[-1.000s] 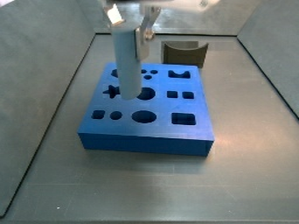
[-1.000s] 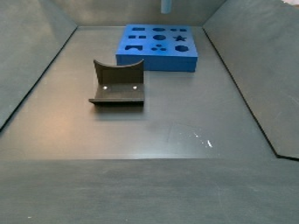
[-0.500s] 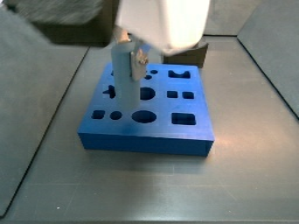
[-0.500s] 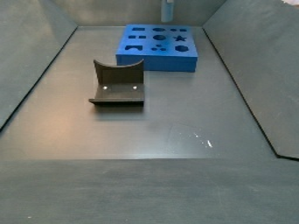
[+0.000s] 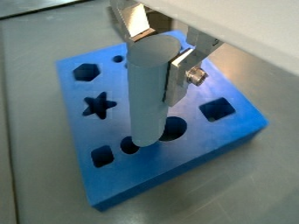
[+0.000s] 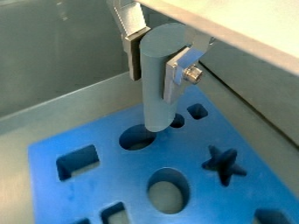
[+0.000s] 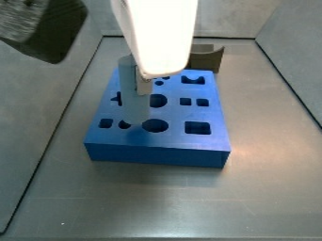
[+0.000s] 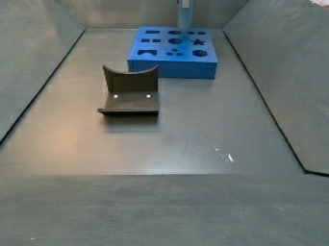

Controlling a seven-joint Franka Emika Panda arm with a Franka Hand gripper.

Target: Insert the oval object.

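The oval object (image 5: 149,92) is a pale grey peg held upright between the gripper's fingers (image 5: 181,72). The gripper (image 5: 159,54) is shut on its upper end, which also shows in a wrist view (image 6: 158,79). The peg's lower end hangs over the blue block (image 5: 222,136) beside a round hole (image 5: 173,129); I cannot tell whether it touches. In a side view the peg (image 7: 130,92) stands over the block's (image 7: 164,141) left part, below the blurred white arm (image 7: 157,33). In a side view (image 8: 186,15) only the peg shows, above the block (image 8: 176,60).
A dark brown arched piece (image 8: 130,92) lies on the grey floor in front of the block, and it shows behind the block in a side view (image 7: 209,56). Grey walls (image 8: 38,67) enclose the floor. An oval hole (image 6: 167,191) is near the middle of one edge of the block.
The peg has come down towards the block's top in the gripper. The arm has swung closer to a side camera and now covers more of that view.
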